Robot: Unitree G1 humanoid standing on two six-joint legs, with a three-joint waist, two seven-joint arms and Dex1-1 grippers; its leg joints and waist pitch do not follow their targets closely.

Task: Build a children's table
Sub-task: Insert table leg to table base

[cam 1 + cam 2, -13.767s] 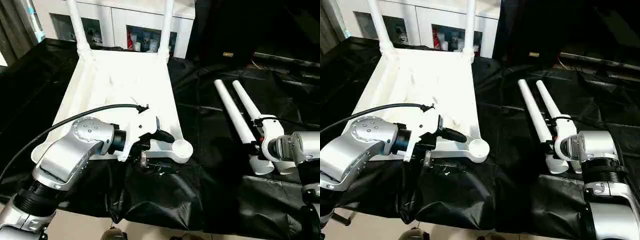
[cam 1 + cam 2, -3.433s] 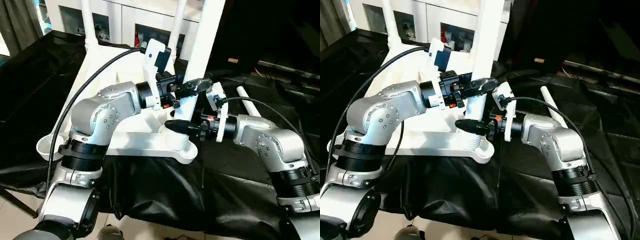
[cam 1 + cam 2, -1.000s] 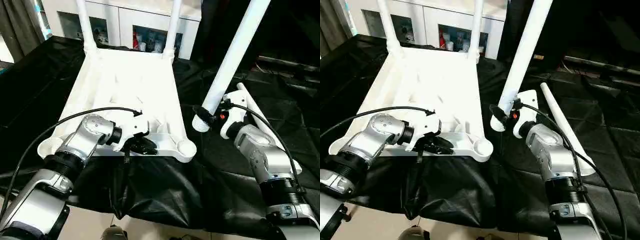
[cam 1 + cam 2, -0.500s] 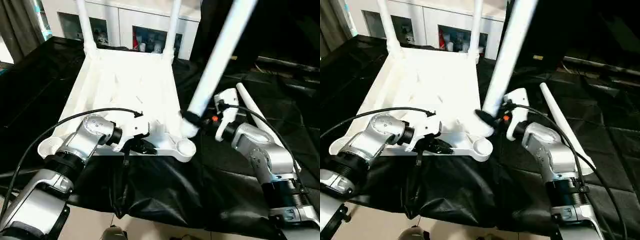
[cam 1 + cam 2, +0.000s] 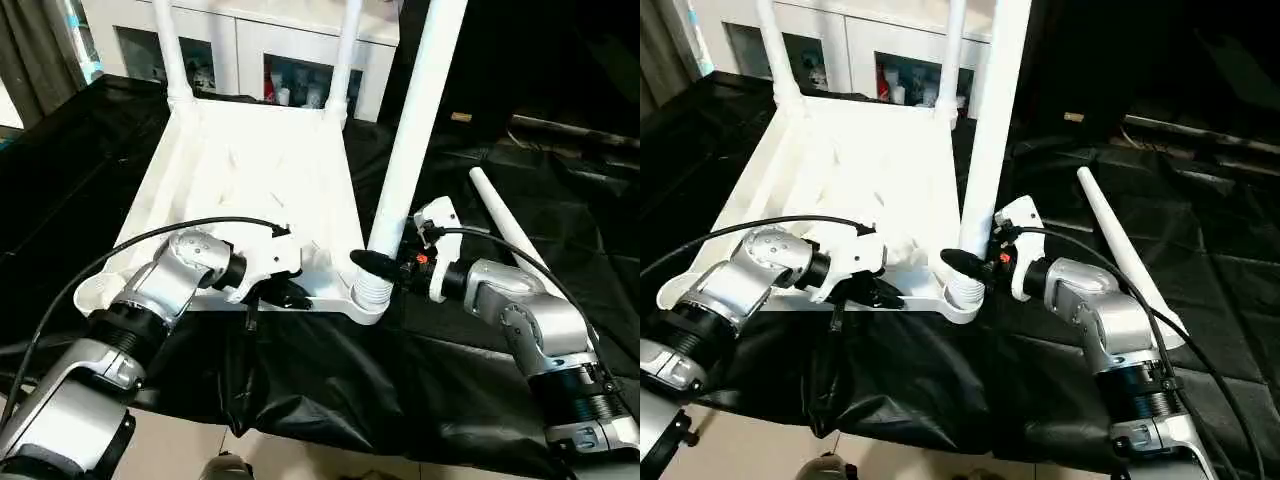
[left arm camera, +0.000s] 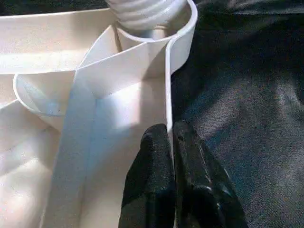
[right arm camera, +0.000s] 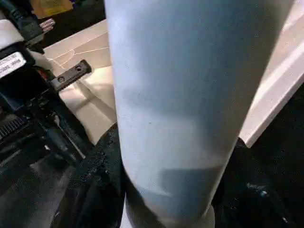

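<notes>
The white table top (image 5: 255, 190) is lying underside-up on the black-draped table (image 5: 60, 150), with two legs (image 5: 170, 50) already standing in its far corner sockets. At the near left corner an empty round socket (image 5: 95, 293) is facing up.

The left gripper (image 5: 285, 293) is reaching in along the top's near rim. In the head views its black fingers are mostly tucked under the white wrist housing, but the left wrist view is showing them plainly — the two fingers (image 6: 152, 175) are pressed close together with the thin upright wall of the rim (image 6: 168, 95) pinched between them. That same view is also looking up along the rim to the near right corner socket (image 6: 183, 28), where the ribbed lower end of a leg is sitting inside the ring.

That third leg (image 5: 415, 120) is standing nearly upright in the near right socket, leaning slightly. The right gripper (image 5: 975, 262) is clasping it low down, just above the ribbed end, one black finger (image 5: 372, 263) showing in front of the tube. The right wrist view is showing the tube close up, dark fingers (image 7: 97, 161) wrapping both sides of it.

Further right, the fourth leg (image 5: 510, 225) is lying loose on the black cloth — well apart from the top.
</notes>
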